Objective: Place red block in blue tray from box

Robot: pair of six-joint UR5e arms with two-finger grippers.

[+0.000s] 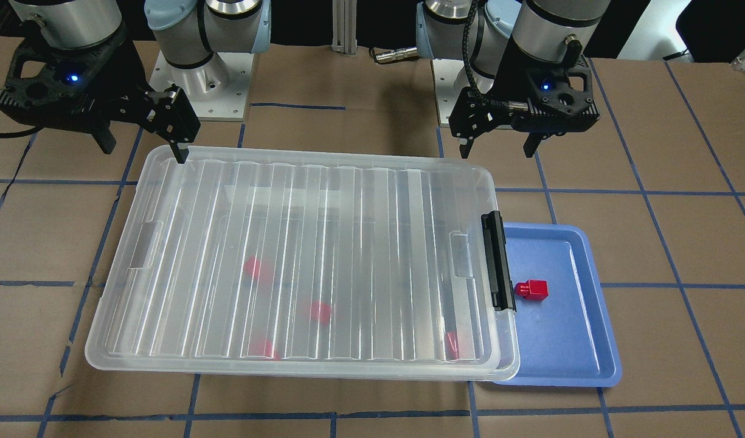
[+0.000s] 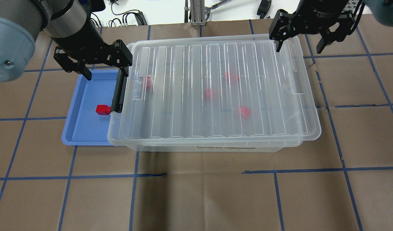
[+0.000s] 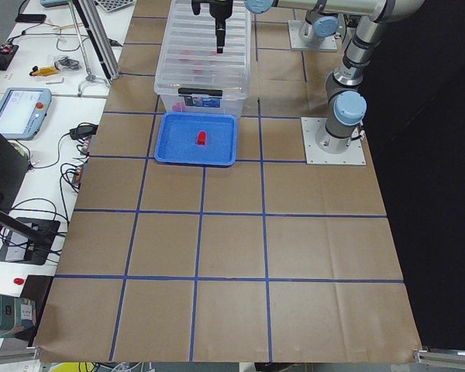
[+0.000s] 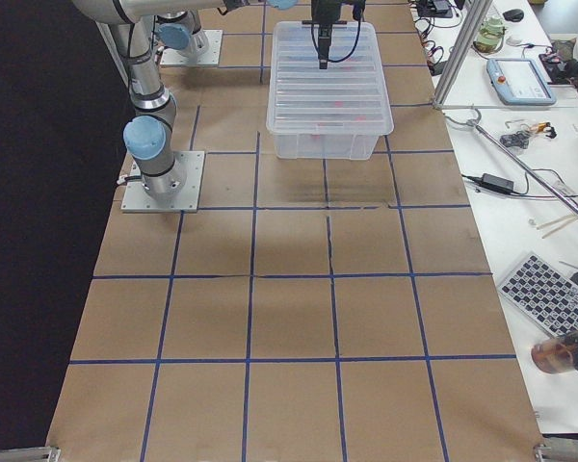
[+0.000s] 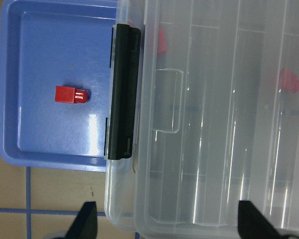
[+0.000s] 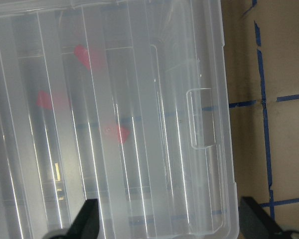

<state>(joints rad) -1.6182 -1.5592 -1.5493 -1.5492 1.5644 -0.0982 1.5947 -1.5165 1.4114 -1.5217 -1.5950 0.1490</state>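
One red block [image 2: 102,109] lies in the blue tray [image 2: 84,128], close to the box's black latch [image 2: 119,93]; it also shows in the left wrist view [image 5: 70,94]. The clear box [image 2: 215,64] has its ribbed lid on, and the latch end overhangs the tray. Several more red blocks [image 2: 211,94] show blurred through the lid. My left gripper [image 2: 105,72] is open and empty above the tray's far end and the latch. My right gripper [image 2: 299,48] is open and empty above the box's end away from the latch.
The table is brown paper with a grid of blue tape [image 2: 202,175]. The arm bases [image 1: 199,79] stand behind the box. Benches with cables and devices [image 3: 23,108] lie beyond the table's far side.
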